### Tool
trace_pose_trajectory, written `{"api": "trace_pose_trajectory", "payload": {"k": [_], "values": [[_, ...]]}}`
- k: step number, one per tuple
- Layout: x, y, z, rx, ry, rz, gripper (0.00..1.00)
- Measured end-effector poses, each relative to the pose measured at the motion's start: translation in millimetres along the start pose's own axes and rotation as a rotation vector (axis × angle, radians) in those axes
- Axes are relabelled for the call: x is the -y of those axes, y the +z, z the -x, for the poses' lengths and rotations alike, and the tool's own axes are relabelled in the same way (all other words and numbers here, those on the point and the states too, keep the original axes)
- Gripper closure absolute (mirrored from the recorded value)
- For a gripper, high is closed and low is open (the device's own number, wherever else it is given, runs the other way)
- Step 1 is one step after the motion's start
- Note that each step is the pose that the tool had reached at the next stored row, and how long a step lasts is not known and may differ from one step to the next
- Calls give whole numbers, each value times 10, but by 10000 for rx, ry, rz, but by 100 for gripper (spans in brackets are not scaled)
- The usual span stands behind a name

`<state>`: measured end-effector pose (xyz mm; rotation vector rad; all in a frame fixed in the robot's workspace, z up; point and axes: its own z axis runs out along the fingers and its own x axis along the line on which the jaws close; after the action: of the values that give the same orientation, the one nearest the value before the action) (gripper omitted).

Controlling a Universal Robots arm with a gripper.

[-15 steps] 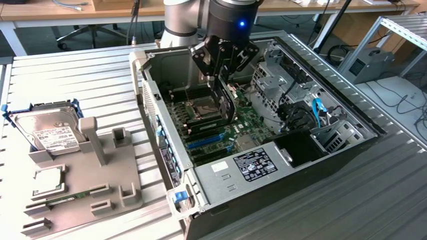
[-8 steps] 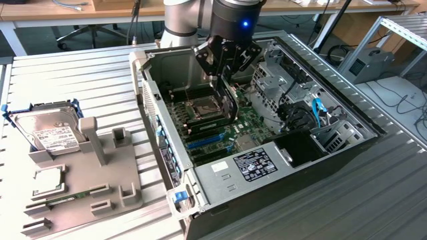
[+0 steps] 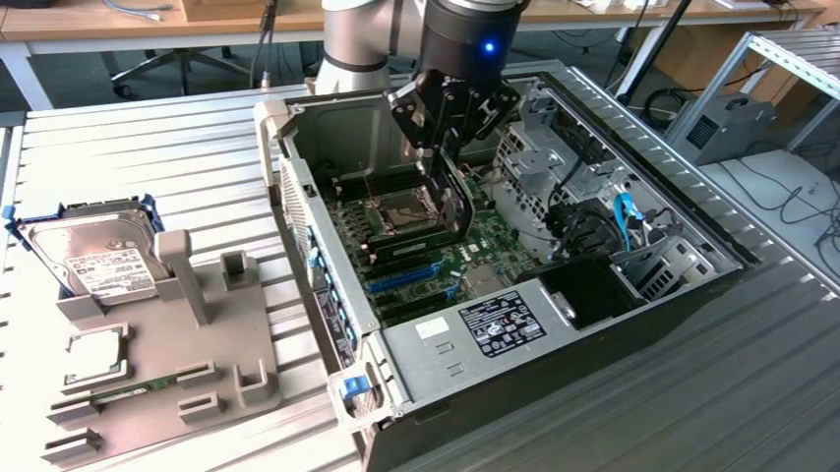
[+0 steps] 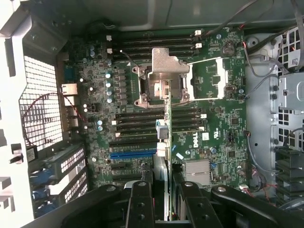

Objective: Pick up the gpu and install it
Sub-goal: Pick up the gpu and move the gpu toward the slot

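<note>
**Gpu [image 4: 168, 118] hangs edge-on in gripper [image 4: 168, 192] over open tower**

The thin green card is pinched upright between the black gripper's fingers. It hangs just above the green motherboard [image 4: 213, 118] inside the open grey metal computer case [image 3: 295, 128]. A white mark [image 4: 192, 139] on the board appears to read Dell. Beside the case, on the slatted metal worktop [image 3: 157, 147], a silver hard drive [image 3: 98, 261] leans in a grey holder [image 3: 197, 324]; the print on its white label is too small to read.
</note>
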<state>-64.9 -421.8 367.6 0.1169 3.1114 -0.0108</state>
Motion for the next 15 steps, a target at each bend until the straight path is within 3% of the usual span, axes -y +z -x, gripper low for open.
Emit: {"api": "trace_pose_trajectory", "payload": {"k": [15], "values": [[-17,16,158,0,0,0,74]]}}
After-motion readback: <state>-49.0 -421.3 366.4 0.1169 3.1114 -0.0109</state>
